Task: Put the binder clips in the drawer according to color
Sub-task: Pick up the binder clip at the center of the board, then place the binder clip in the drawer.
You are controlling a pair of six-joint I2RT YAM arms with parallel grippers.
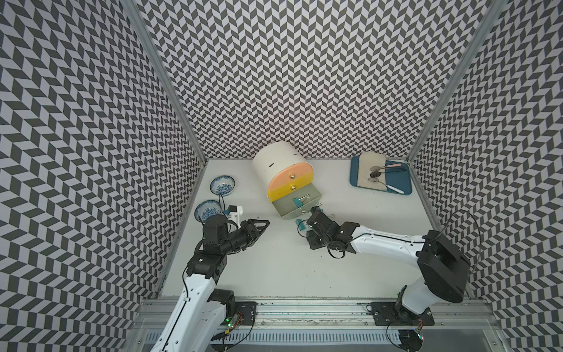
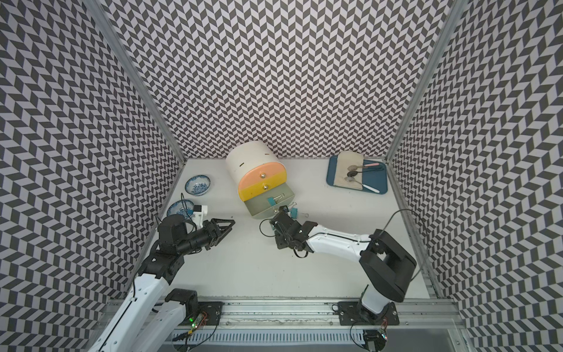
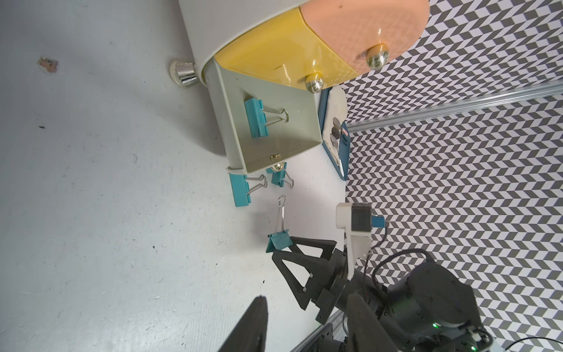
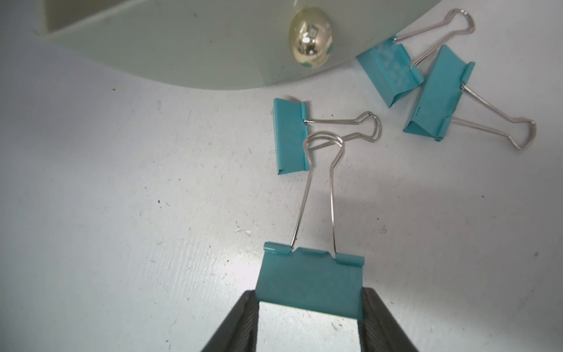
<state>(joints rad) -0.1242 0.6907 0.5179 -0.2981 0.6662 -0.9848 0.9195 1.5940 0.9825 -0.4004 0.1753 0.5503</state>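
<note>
The cream drawer cabinet (image 1: 274, 164) (image 2: 246, 161) stands at the back with its grey-green bottom drawer (image 1: 286, 213) (image 3: 301, 122) pulled out. One teal binder clip (image 1: 296, 201) (image 3: 256, 119) lies inside it. My right gripper (image 1: 310, 218) (image 4: 309, 298), just in front of that drawer, is shut on the body of another teal binder clip (image 4: 310, 274) (image 3: 278, 242). Its wire handles point toward the drawer. Three more teal clips (image 4: 291, 135) (image 4: 388, 76) (image 4: 432, 97) lie on the table by the drawer front. My left gripper (image 1: 262, 224) (image 3: 307, 323) is open and holds nothing, off to the left.
Two blue-and-white bowls (image 1: 222, 185) (image 1: 208, 210) sit at the left wall behind my left arm. A blue tray (image 1: 402, 179) with a cloth and spoons lies at the back right. Patterned walls close the table on three sides.
</note>
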